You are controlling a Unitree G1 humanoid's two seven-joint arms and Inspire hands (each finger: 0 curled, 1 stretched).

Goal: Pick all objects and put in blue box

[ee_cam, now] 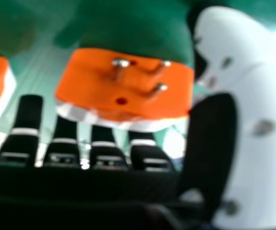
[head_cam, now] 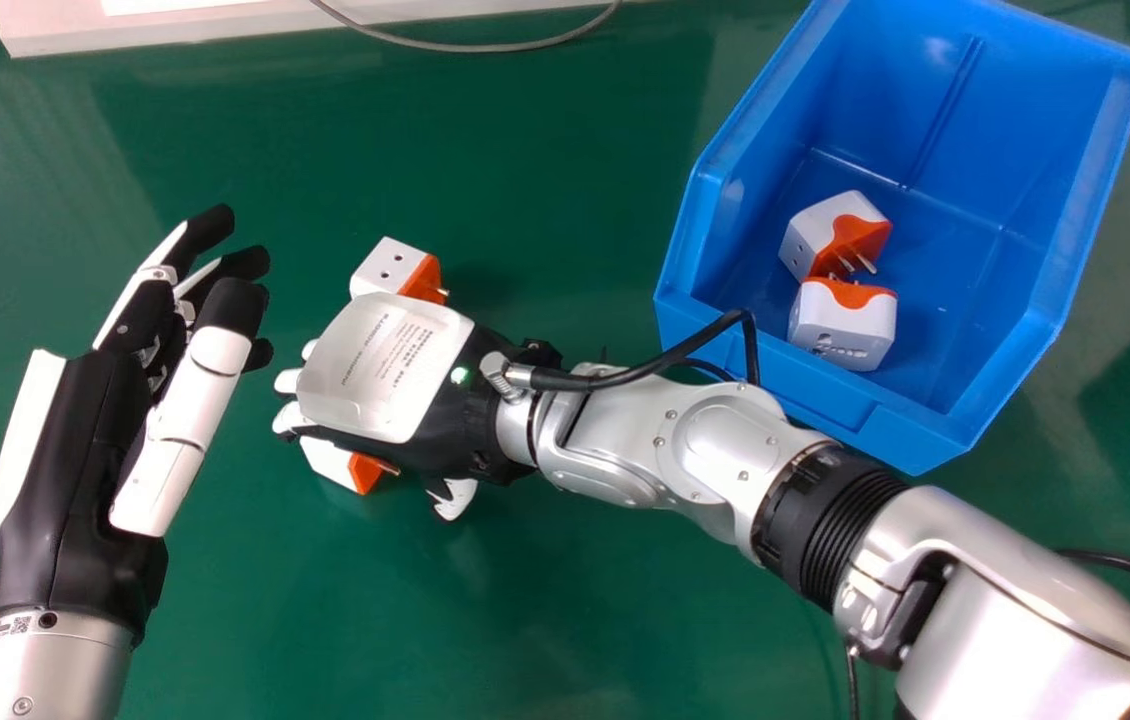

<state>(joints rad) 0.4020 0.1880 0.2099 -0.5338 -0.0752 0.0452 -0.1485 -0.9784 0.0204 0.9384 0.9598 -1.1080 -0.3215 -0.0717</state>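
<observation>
Right arm [head_cam: 1025,600]: silver.
Left hand [head_cam: 65,470]: idle, left.
Right hand [head_cam: 425,390]: fingers [ee_cam: 28,112] wide, thumb [ee_cam: 257,143] apart.
Near plug [head_cam: 329,462]: partly beneath; pinch low, clear of prongs [ee_cam: 121,63].
Far plug [head_cam: 387,265]: beyond; don't nudge.
Box [head_cam: 765,365]: two plugs [head_cam: 850,335] inside; release low.

A glossy green surface [head_cam: 525,610] carries two white and orange plugs, both partly covered from above: one farther off [head_cam: 380,266], the other nearer [head_cam: 330,462], set apart. An open blue box [head_cam: 1015,400] stands on it to the right, turned at an angle. Along the far edge lie a white slab [head_cam: 55,25] and a thin grey cable [head_cam: 465,47].
</observation>
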